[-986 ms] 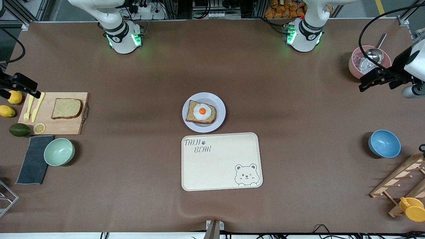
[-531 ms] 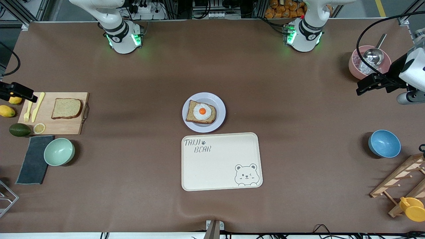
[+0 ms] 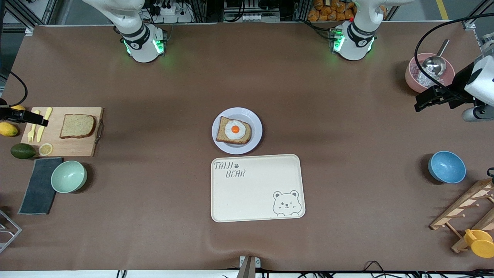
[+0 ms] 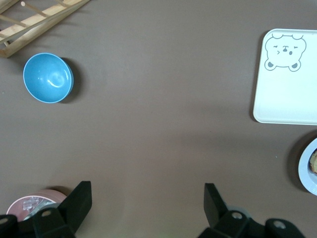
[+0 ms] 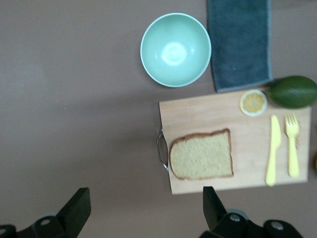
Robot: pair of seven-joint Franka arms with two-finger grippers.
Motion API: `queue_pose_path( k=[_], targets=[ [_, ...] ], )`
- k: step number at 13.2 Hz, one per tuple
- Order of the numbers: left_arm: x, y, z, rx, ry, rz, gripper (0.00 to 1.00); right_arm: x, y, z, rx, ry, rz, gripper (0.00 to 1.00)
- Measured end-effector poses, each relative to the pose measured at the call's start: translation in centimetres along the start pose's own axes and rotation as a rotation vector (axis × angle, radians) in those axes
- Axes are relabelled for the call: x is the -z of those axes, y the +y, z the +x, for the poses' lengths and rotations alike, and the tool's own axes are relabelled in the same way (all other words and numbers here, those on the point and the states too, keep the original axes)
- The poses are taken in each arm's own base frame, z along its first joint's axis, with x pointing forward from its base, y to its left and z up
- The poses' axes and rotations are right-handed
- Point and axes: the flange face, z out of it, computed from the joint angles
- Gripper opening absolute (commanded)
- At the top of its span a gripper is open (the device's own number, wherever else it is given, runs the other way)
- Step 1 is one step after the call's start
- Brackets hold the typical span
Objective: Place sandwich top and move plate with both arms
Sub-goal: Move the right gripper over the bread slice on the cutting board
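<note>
The sandwich top (image 3: 77,126) (image 5: 202,154), a plain brown slice, lies flat on a wooden board (image 3: 77,146). The plate (image 3: 255,142) (image 4: 303,167) sits mid-table and carries a slice of bread with a fried egg (image 3: 234,131). My right gripper (image 3: 34,118) (image 5: 146,208) hangs open and empty over the board's end by the yellow knife and fork, apart from the slice. My left gripper (image 3: 423,102) (image 4: 147,204) hangs open and empty beside the pink bowl (image 3: 412,79), toward the left arm's end of the table.
A cream bear tray (image 3: 256,193) lies just nearer the camera than the plate. A green bowl (image 3: 68,176), grey towel (image 3: 38,187) and avocado (image 3: 22,151) flank the board. A blue bowl (image 3: 446,166) and a wooden rack (image 3: 467,208) stand toward the left arm's end.
My right gripper has crept across the lemons onto the board's cutlery end. My left gripper shifted slightly and has since held still. Both stayed open.
</note>
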Motion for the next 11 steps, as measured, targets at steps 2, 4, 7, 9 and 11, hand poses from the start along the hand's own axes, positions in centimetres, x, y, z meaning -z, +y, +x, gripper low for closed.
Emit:
queue_pose_path(
  k=[2,4,7,9,11],
  targets=[
    [0.2,0.9,0.0,-0.016,0.016,-0.003,1.0,-3.6,2.9,-0.4,0.03,0.004,0.038,1.0],
    [0.0,1.3,0.2,-0.022,0.019,-0.003,1.0,-6.5,4.7,-0.7,0.025,-0.021,0.052,1.0],
    [-0.5,1.3,0.5,-0.022,0.013,-0.003,1.0,-9.5,6.7,-0.5,0.031,-0.051,0.062,1.0],
    [-0.5,1.3,0.5,-0.021,0.016,-0.003,1.0,-11.5,8.6,-0.6,0.047,-0.064,0.07,1.0],
    [-0.5,1.3,0.6,-0.021,0.02,-0.004,1.0,-13.2,10.3,-1.1,0.043,-0.085,0.082,0.97]
  ],
)
